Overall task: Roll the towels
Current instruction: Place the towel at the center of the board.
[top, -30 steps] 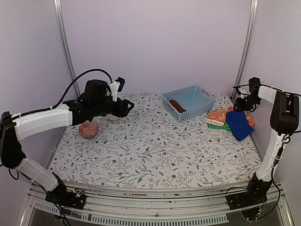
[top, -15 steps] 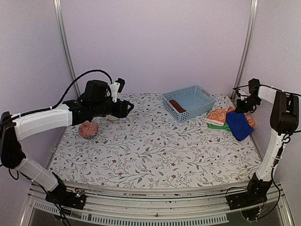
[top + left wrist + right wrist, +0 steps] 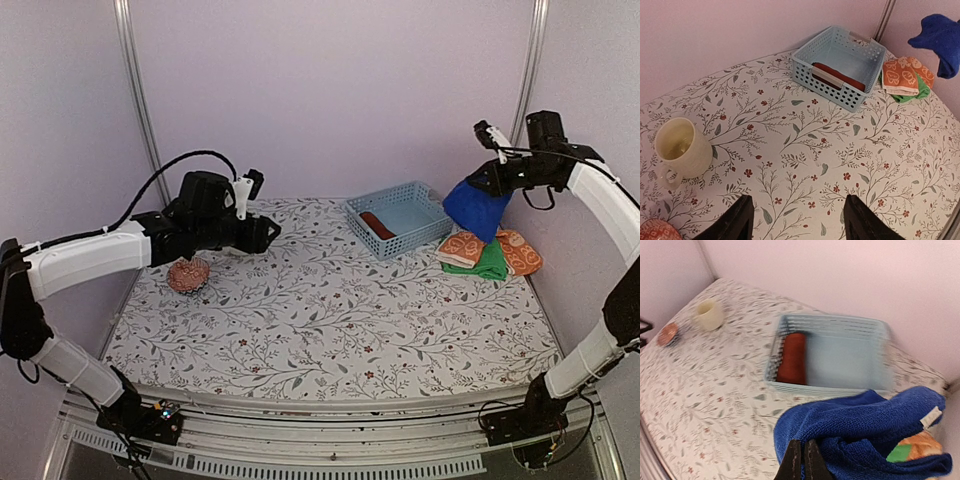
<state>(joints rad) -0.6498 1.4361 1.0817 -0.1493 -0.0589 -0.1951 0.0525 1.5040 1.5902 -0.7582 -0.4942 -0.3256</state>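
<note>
- My right jaws were clenched on the royal-blue towel (image 3: 477, 208), which hung above the bench (image 3: 330, 320) at 2 o'clock.
- My left jaws stood released at 10 o'clock, holding nothing.
- The rust-brown towel (image 3: 377, 224) lay rolled in the basket (image 3: 436, 229) at 1 o'clock.

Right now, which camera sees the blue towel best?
The top external view: the blue towel hangs whole from the right fingers. The left wrist view cuts it off at the picture's edge. The right wrist view shows only bunched folds up close.
</note>
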